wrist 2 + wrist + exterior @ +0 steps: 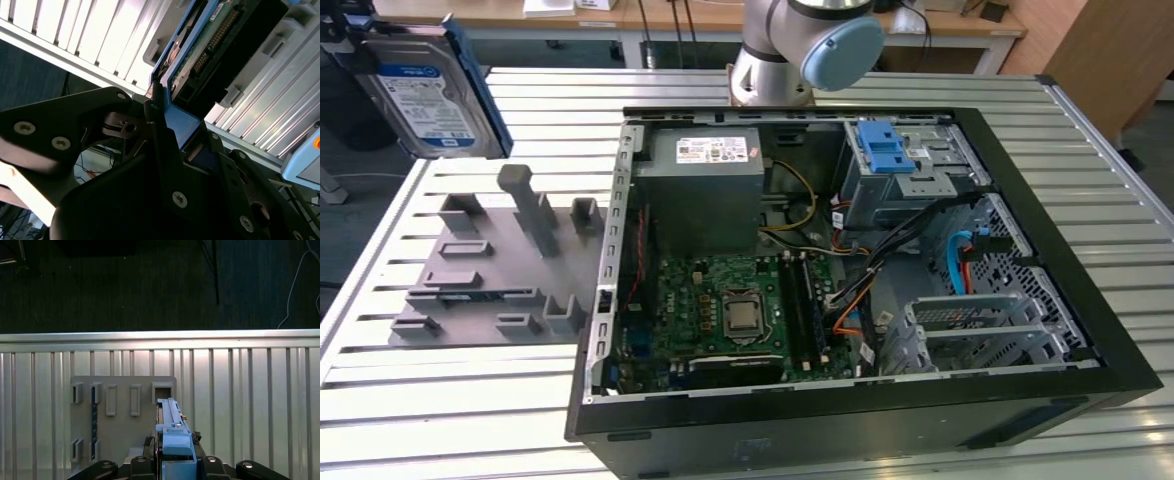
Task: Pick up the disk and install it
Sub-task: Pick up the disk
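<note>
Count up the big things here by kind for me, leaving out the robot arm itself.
Disk, held by the gripper: 1
Grey holder plate with slots: 1
Open computer case: 1
Total: 3

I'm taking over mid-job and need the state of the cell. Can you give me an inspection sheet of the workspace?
Surface: slatted metal table, carrying an open computer case and a grey fixture block.
Job's things: the disk is held up off the table, on edge, outside the case, at the exterior view's left.
Clutter: nothing seen.
Grippers: the gripper is shut on the disk's blue-railed end, in both wrist views.
Cables: a blue cable and orange, yellow and black wires lie inside the case.
Surroundings: the arm's base stands behind the case, with wooden desks beyond and dark floor past the table edge.
</note>
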`<state>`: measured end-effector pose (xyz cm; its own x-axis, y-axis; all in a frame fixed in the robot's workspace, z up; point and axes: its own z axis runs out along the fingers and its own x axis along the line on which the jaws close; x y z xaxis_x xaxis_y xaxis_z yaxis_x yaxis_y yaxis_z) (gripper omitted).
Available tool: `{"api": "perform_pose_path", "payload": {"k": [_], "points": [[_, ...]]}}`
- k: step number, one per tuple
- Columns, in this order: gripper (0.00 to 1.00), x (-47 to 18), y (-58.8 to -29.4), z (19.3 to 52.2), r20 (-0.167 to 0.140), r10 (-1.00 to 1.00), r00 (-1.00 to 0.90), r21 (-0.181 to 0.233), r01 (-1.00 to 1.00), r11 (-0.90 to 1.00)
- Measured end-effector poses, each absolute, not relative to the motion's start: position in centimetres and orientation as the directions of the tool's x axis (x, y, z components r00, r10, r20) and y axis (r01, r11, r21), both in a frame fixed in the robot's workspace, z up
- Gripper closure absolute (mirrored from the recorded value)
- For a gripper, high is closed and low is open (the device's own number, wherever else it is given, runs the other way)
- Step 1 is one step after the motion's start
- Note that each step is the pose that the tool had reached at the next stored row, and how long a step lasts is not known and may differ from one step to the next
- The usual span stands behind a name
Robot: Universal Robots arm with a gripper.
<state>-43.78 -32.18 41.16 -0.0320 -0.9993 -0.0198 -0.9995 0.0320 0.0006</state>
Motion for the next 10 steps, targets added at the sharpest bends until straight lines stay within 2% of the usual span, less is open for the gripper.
{"api": "perform_pose_path", "payload": {"k": [10], "points": [[0.64, -43.78, -32.15, 42.17, -0.020, -0.999, -0.032, 0.000, -0.999, 0.032]]}}
